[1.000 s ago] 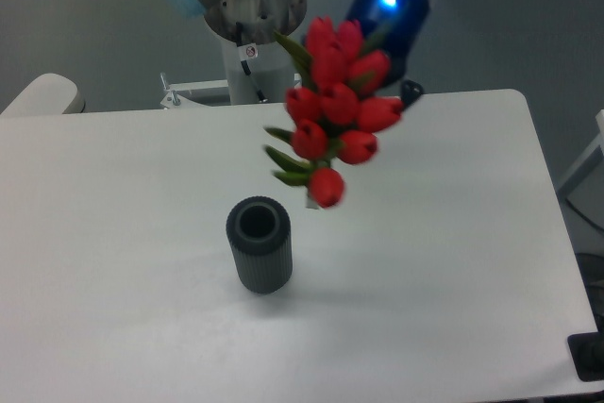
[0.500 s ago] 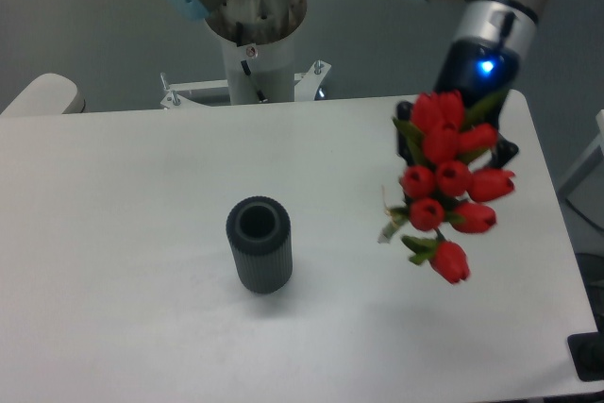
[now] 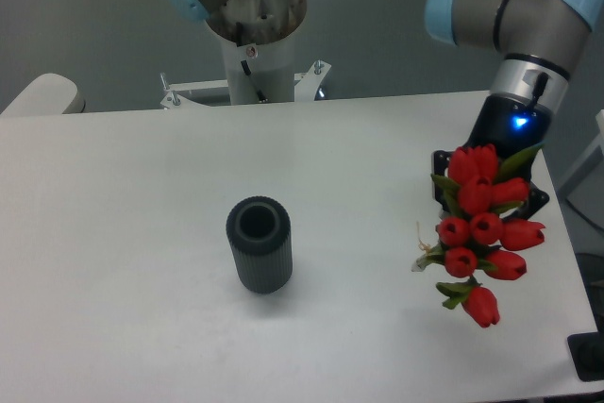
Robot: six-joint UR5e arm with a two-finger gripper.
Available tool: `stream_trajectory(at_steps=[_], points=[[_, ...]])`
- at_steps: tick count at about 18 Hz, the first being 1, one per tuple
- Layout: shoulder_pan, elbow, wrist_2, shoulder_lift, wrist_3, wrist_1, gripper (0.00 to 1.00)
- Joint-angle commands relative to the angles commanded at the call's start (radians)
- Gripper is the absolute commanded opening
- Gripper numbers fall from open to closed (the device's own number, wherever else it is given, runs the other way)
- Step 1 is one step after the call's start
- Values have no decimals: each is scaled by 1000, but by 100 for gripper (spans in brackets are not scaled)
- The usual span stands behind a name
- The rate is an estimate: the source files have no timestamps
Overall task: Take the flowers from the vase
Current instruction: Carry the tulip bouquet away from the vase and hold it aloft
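The flowers (image 3: 483, 229), a bunch of red closed tulip buds with dark green leaves, hang in the air over the right side of the table, buds toward the camera. My gripper (image 3: 491, 191) sits behind the bunch; its fingers are hidden by the buds, and it holds the bunch clear of the table. The vase (image 3: 259, 243), a short dark grey ribbed cylinder with an open mouth, stands upright and empty at the table's middle, well to the left of the flowers.
The white table (image 3: 142, 195) has its right edge close to the flowers. The arm's grey base (image 3: 253, 16) stands behind the far edge. A dark object (image 3: 590, 358) sits at the front right corner.
The arm has carried the flowers from above the vase's back right across to the right side of the table and lower. The vase has not moved.
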Motion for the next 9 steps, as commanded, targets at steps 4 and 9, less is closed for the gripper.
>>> stream_trajectory(at_steps=[4, 9], points=[[-11, -6, 5, -3, 2, 2, 40], [-12, 0, 5, -15, 25, 0, 40]])
